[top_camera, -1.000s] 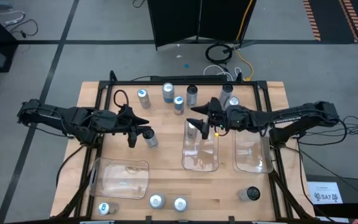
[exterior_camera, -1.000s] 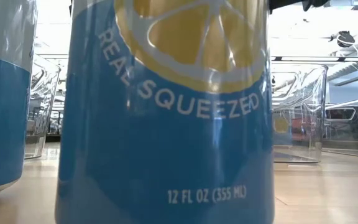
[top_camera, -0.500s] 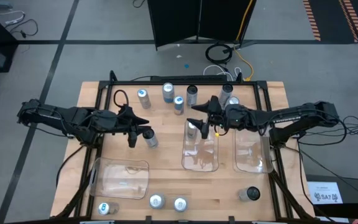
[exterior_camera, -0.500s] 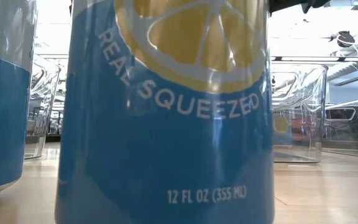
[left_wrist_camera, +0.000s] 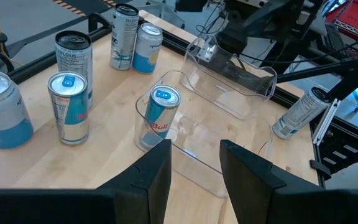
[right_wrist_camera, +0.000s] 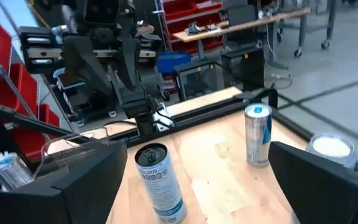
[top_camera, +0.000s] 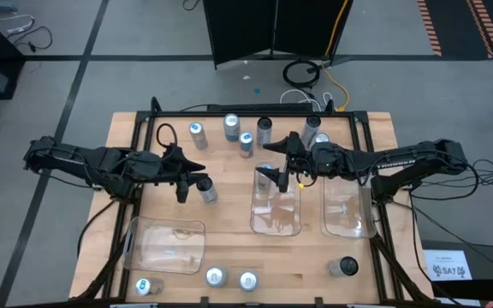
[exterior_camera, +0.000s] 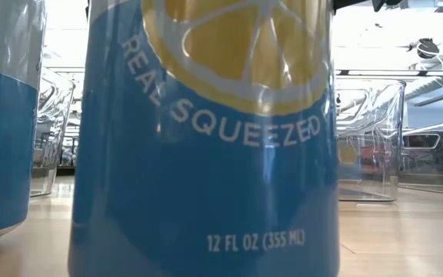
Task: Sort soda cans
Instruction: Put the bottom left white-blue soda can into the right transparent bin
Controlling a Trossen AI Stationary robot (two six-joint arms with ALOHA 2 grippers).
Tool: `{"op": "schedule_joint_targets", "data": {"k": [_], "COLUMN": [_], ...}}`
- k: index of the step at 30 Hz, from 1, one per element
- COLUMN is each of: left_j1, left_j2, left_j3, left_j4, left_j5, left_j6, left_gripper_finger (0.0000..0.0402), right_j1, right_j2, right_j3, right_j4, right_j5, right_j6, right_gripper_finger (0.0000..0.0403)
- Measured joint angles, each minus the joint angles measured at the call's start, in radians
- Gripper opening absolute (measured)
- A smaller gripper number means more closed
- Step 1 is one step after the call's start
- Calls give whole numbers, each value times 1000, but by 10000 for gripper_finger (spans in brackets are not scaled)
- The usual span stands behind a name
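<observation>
Low view: big blue lemon-print can fills frame. My left gripper, centre-left in high view, fingers part-open, empty, just beside a slim silver can. My right gripper, fingers wide apart, over middle clear plastic tray, silver-blue can inside. More cans upper centre on wooden counter.

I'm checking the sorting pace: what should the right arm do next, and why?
Probably reach the right gripper out for another unsorted can. Its jaws stand open, and the Red Bull can stands upright inside that tray's far end, so the drop looks finished. The unsorted cans wait along the table's far edge.
</observation>
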State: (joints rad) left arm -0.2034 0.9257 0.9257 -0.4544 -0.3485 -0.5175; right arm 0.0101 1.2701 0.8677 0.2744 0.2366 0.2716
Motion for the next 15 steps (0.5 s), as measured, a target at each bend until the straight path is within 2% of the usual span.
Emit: {"op": "schedule_joint_targets", "data": {"k": [4,7,12,15], "left_j1": [0,0,0,0], "left_j2": [0,0,0,0], "left_j3": [0,0,0,0], "left_j4": [0,0,0,0], "left_j5": [0,0,0,0], "left_j6": [0,0,0,0], "left_gripper_finger": [146,146,146,146], "right_j1": [-3,-3,-2,-1], "right_j2": [0,33,200,331], "right_j3": [0,1,17,100], "right_j4": [-26,17,153,124], "right_j5": [1,-2,-131,-144], "right_j6": [49,48,-52,-58], "right_gripper_finger": [384,384,384,384]}}
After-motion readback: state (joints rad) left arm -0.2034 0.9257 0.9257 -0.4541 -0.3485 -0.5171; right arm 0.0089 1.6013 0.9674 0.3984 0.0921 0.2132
